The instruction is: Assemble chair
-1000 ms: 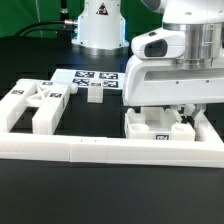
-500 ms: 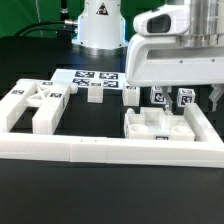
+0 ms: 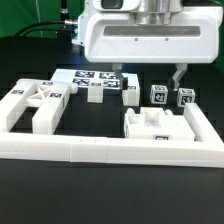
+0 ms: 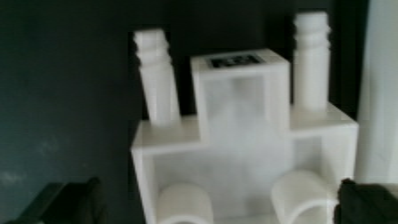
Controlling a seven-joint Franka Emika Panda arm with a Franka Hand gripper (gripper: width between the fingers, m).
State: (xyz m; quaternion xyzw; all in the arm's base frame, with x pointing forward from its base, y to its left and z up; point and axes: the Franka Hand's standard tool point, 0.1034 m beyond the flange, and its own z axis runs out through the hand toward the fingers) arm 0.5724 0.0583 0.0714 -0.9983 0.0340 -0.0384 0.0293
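One broad white gripper fills twelve o'clock of the exterior view. It hangs above the parts with its jaws apart and nothing between them. The wrist view shows the dark fingertips standing wide on either side of the part below.

Next in size, the long border rail runs from nine to three o'clock and turns back at three. Nested in that corner, at about four o'clock, sits the chair's boxy assembly, beneath the hand. The wrist view looks onto it, two ribbed posts flanking a tagged block.

A slotted chair slab lies at nine o'clock. Several small tagged cubes stand in a row from the centre out toward two o'clock.

These parts look rigid, light and smooth, probably slippery plastic. I judge a squeeze across the block's flat parallel faces safer than one on the thin posts, which could twist or snap.
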